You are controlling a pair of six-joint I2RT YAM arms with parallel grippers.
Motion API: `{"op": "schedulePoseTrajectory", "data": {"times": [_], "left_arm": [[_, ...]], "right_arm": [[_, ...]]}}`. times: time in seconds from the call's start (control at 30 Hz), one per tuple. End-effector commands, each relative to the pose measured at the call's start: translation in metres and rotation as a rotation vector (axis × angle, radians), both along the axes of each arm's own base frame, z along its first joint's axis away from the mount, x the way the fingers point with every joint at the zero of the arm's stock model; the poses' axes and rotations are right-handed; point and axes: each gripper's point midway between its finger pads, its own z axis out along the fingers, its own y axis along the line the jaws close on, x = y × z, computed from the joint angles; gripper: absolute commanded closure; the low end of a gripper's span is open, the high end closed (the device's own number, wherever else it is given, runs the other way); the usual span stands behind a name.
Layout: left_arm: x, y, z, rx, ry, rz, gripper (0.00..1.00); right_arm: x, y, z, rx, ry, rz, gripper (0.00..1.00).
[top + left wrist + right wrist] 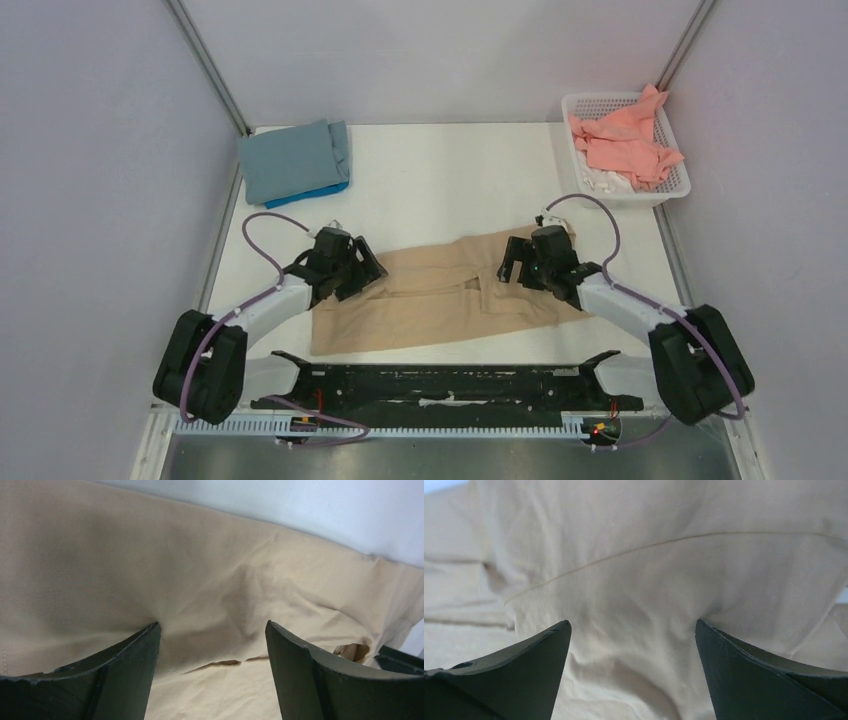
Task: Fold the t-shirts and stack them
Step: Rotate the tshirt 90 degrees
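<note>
A beige-tan pair of trousers (430, 300) lies partly folded across the middle of the table. My left gripper (362, 272) is open over its left end; in the left wrist view (212, 630) the fingertips press into the beige cloth (150, 570) with a fold edge between them. My right gripper (515, 262) is open over the trousers' right end; in the right wrist view (634, 627) its fingers straddle wrinkled beige cloth (634, 570). A folded grey-blue shirt (290, 158) lies on a bright blue one (325, 190) at the back left. Salmon pink shirts (625, 140) fill the basket.
A white plastic lattice basket (682, 180) stands at the back right corner. Grey walls close in the left, back and right sides. A black bar (450, 385) runs along the near edge between the arm bases.
</note>
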Motion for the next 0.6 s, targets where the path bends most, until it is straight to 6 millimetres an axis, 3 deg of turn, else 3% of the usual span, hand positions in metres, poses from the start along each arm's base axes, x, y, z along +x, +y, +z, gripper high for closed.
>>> {"op": "schedulePoseTrajectory", "data": {"times": [0.0, 0.2, 0.43, 0.57], "left_arm": [[-0.033, 0.0, -0.019, 0.042, 0.077, -0.018, 0.16], [-0.043, -0.026, -0.017, -0.052, 0.054, -0.006, 0.15], [-0.051, -0.067, -0.024, -0.128, 0.034, -0.008, 0.15], [-0.055, -0.1, -0.022, -0.14, 0.014, -0.013, 0.15]], "right_arm": [[0.069, 0.001, 0.007, -0.04, -0.084, -0.055, 0.02], [0.165, 0.039, 0.014, -0.071, -0.158, 0.1, 0.02], [0.269, 0.107, 0.008, -0.015, -0.259, 0.37, 0.02], [0.321, 0.12, 0.006, -0.003, -0.311, 0.349, 0.02]]}}
